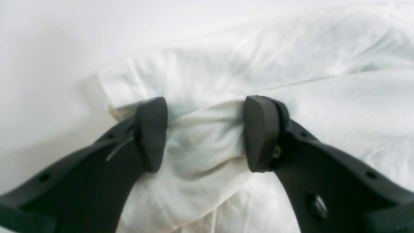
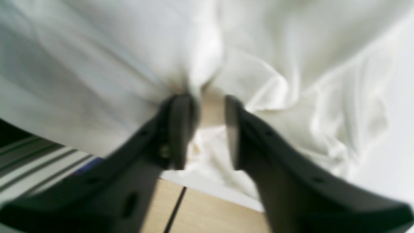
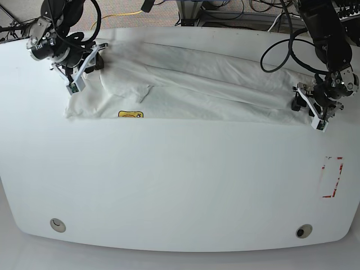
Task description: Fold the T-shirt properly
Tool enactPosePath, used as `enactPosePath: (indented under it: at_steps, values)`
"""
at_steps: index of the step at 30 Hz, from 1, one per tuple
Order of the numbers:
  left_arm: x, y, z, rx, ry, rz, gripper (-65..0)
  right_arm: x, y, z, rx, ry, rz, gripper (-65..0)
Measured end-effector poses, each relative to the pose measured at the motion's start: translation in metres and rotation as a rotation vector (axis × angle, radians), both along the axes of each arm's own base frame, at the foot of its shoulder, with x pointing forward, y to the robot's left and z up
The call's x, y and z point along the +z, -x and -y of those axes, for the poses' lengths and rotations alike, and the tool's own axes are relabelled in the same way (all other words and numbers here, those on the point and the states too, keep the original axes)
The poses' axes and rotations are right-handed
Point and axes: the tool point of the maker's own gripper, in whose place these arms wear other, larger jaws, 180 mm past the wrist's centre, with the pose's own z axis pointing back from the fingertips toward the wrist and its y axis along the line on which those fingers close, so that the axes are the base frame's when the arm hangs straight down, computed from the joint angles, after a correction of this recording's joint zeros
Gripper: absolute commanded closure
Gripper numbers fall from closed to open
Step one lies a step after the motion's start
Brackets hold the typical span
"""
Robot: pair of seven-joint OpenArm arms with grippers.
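The white T-shirt (image 3: 191, 84) lies spread across the far half of the table, with a small yellow logo (image 3: 130, 115) near its front left edge. My right gripper (image 2: 203, 129) is at the shirt's left end (image 3: 84, 64), its jaws opening at the white cloth (image 2: 210, 110). My left gripper (image 1: 205, 132) is at the shirt's right end (image 3: 306, 107). Its jaws stand apart, with a bunched fold of the shirt (image 1: 200, 145) between the pads. The large circular graphic is out of view.
The white table (image 3: 180, 185) stretches in front of the shirt. A red-marked rectangle (image 3: 332, 177) sits near its right edge. Cables and equipment lie behind the table. The right wrist view shows the table edge with wooden floor (image 2: 210, 213) below.
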Motion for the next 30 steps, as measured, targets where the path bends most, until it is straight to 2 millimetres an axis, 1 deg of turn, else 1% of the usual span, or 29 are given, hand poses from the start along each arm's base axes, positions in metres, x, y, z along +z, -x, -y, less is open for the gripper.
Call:
enactPosePath:
  at_steps: [2,3,6,7,8,9,11,13,16,19,21,23,24,25,26,27,29,30]
  values:
    - [0.000,0.000,0.000,0.000,0.000,0.000,-34.4,-0.001,0.004,0.015,-0.041,0.043,-0.012,-43.1]
    - [0.000,0.000,0.000,0.000,0.000,0.000,-34.4,0.001,0.004,0.025,-0.073,0.055,0.002,-45.7]
    - [0.000,0.000,0.000,-0.001,-0.001,0.000,-34.4,0.009,0.009,0.052,-0.158,0.093,0.021,-48.2]
    - [0.000,0.000,-0.001,-0.002,-0.002,0.000,-34.4,0.010,0.011,0.057,-0.172,0.095,0.022,-48.2]
    - [0.000,0.000,-0.001,-0.002,-0.004,-0.003,-34.4,0.012,0.010,0.056,-0.177,0.077,0.033,-48.2]
    - [0.000,0.001,-0.001,-0.001,-0.005,-0.004,-34.4,0.015,0.007,0.052,-0.173,0.047,0.052,-48.2]
    - [0.000,0.000,-0.001,-0.001,-0.005,-0.004,-34.4,0.021,-0.001,0.041,-0.153,-0.014,0.094,-48.2]
    - [0.000,0.000,-0.001,-0.001,-0.004,-0.003,-34.4,0.033,-0.013,0.027,-0.129,-0.103,0.166,-48.2]
    - [0.000,0.000,-0.001,-0.001,-0.004,-0.003,-34.4,0.042,-0.019,0.013,-0.111,-0.194,0.210,-48.0]
    - [0.000,0.001,-0.002,0.001,-0.005,-0.005,-34.4,0.039,-0.020,-0.004,-0.091,-0.264,0.197,-47.9]
    - [0.000,0.001,-0.002,0.002,-0.006,-0.006,-34.4,0.035,-0.023,-0.023,-0.054,-0.307,0.183,-44.7]
    - [0.000,0.001,-0.002,0.001,-0.004,-0.005,-34.4,0.036,-0.031,-0.047,-0.005,-0.360,0.191,-37.9]
    - [0.000,0.001,-0.002,0.001,-0.004,-0.005,-34.4,0.034,-0.034,-0.054,0.002,-0.377,0.190,-33.5]
    - [0.000,0.001,-0.002,0.001,-0.004,-0.006,-34.4,0.031,-0.036,-0.062,0.005,-0.402,0.189,-27.0]
    - [0.000,0.001,-0.002,0.002,-0.004,-0.005,-34.4,0.022,-0.036,-0.066,-0.001,-0.409,0.162,-22.4]
    - [0.000,0.001,-0.002,0.002,-0.005,-0.006,-34.4,0.011,-0.034,-0.064,-0.015,-0.391,0.123,-19.7]
    - [0.000,0.001,-0.002,0.002,-0.005,-0.006,-34.4,-0.005,-0.031,-0.059,-0.031,-0.363,0.070,-17.3]
    - [0.000,0.001,-0.002,0.002,-0.005,-0.006,-34.4,-0.015,-0.028,-0.053,-0.042,-0.337,0.027,-17.8]
